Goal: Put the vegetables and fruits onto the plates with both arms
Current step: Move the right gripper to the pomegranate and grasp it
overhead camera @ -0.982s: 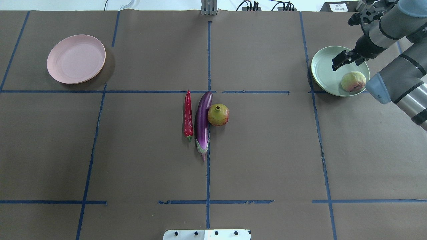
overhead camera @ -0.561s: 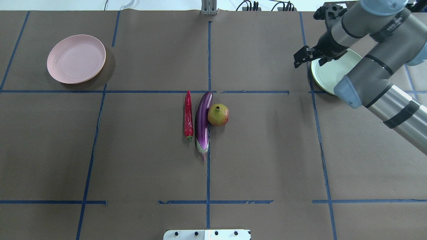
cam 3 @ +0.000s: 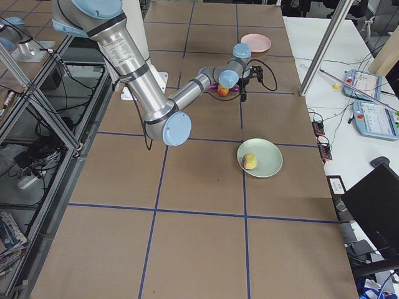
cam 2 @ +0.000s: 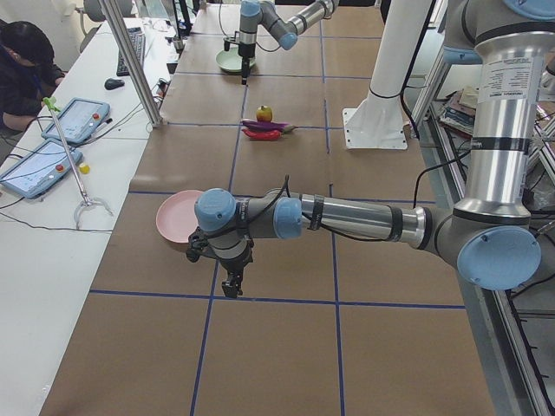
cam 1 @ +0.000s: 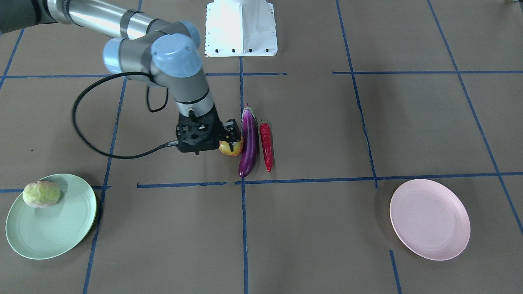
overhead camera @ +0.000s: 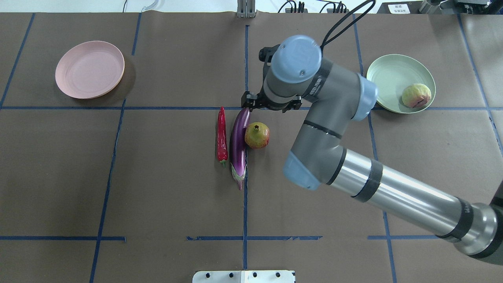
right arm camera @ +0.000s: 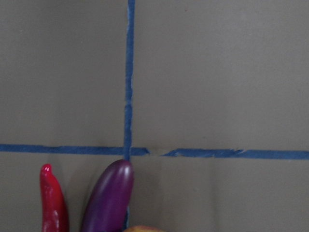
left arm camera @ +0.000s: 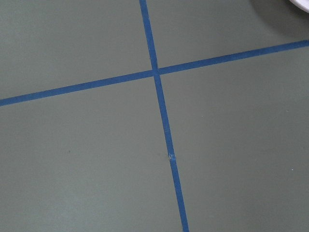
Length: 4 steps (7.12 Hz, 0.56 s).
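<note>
The pomegranate-like fruit (overhead camera: 257,135) lies mid-table against the purple eggplant (overhead camera: 239,147), with the red chili (overhead camera: 222,135) beside them. My right gripper (cam 1: 230,139) hangs low over the far side of this fruit (cam 1: 231,148), jaws open, holding nothing; in the overhead view the fruit is in plain sight. The pale lumpy ball (overhead camera: 416,95) rests on the mint green plate (overhead camera: 387,74). The pink plate (overhead camera: 90,69) holds nothing. My left gripper (cam 2: 232,282) shows only in the exterior left view, above the table near the pink plate (cam 2: 173,224); its jaws are open.
Blue tape lines (overhead camera: 245,67) divide the brown table into squares. The white base block (cam 1: 241,28) stands at the robot's edge. The right arm's forearm (overhead camera: 393,192) crosses the right half of the table. The left wrist view shows a tape cross (left arm camera: 155,72).
My right arm has swung left from the green plate to the group in the middle. The pale ball stays on the green plate.
</note>
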Motion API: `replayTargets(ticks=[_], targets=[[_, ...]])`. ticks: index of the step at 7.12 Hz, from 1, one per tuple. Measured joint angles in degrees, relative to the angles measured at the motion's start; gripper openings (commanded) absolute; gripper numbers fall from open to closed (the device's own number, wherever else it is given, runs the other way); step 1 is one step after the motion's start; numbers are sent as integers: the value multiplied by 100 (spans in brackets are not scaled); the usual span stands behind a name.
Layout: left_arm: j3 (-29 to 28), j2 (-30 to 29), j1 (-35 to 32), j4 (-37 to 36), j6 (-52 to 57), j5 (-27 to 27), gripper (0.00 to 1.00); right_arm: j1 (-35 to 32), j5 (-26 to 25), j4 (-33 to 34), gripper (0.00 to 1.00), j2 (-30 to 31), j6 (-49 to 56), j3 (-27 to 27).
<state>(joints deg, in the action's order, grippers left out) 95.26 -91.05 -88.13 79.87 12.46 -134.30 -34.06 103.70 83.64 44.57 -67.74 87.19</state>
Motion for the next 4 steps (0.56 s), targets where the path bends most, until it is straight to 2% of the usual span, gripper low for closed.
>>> replayTargets(ticks=[1,4], targets=[[-12,0,33,0,-2,0,100,298,-357,160,100,-140,-188,-29],[-46,0,81,-6,-6,0,100,608,-814,360,100,-199,-149,-195]])
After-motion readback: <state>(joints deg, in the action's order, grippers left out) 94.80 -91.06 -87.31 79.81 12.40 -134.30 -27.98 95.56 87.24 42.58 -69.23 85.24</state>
